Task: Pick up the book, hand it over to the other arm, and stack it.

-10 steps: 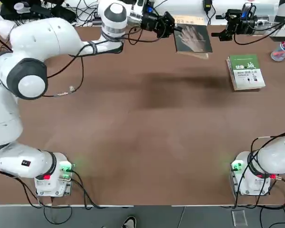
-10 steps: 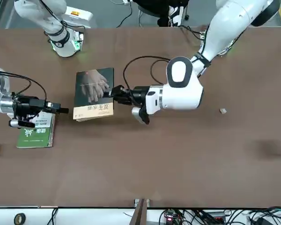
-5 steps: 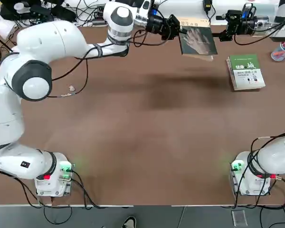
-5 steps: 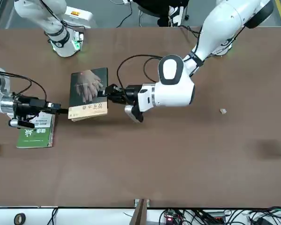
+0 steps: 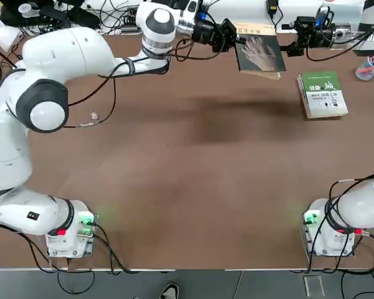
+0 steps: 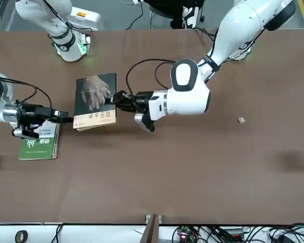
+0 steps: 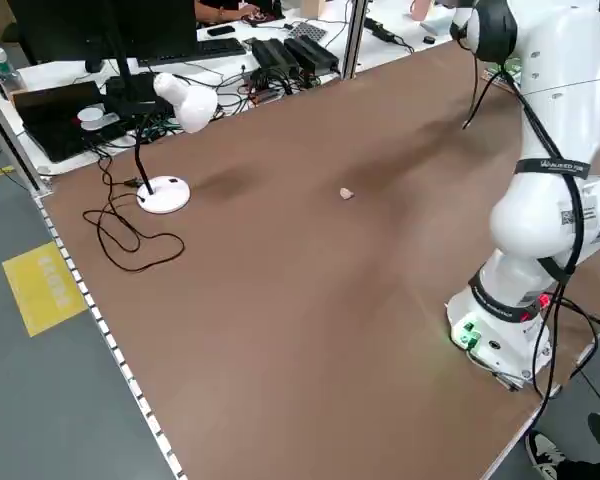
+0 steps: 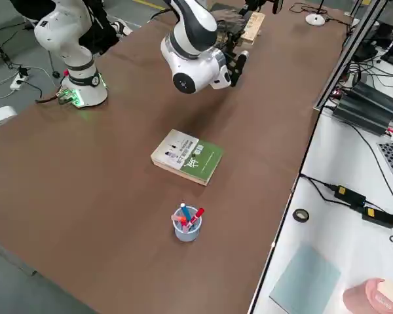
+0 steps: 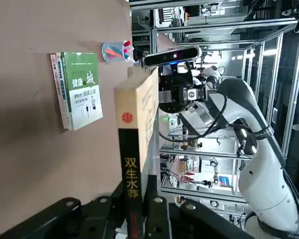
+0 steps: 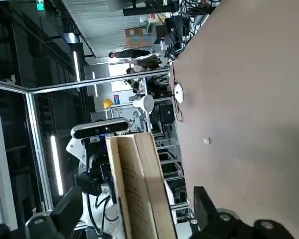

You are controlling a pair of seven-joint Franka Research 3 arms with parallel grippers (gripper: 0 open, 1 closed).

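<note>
Top view – book: small dark book point(image 5: 260, 53) w/ pale hand pic is held above the worktop point(image 5: 187, 174) near the far edge, gripped at one side by the left hand point(image 5: 234, 38), which is clamped on it.
Top view – right hand: right hand point(image 5: 297, 41) is seen just beside the book's opposite edge, fingers spread wide; contact w/ the book can't be made out here.
Top view – other book: green-and-white book point(image 5: 323, 94) lies flat on the worktop, near the held book but apart from it.
Top view – container: clear cup point(image 5: 368, 67) is cut off at the frame's right edge; red and blue items are seen inside.
Front view – book: cover faces up, tan band w/ text nearest the camera; book sits between the two hands.
Front view – right hand: partly overlaps the green-and-white book beneath it.
Right side view – container: the cup stands upright near the green-and-white book, holding pens point(image 8: 188, 218), red and blue; the held book is largely hidden behind the right arm.
Left side view – hidden: hands and book are out of frame; a white desk lamp point(image 7: 175, 110) stands on the worktop.
Left wrist view – book: spine is pinched between both fingers point(image 9: 157, 211).
Right wrist view – book: page edges are seen between the open fingers, not yet clamped.
</note>
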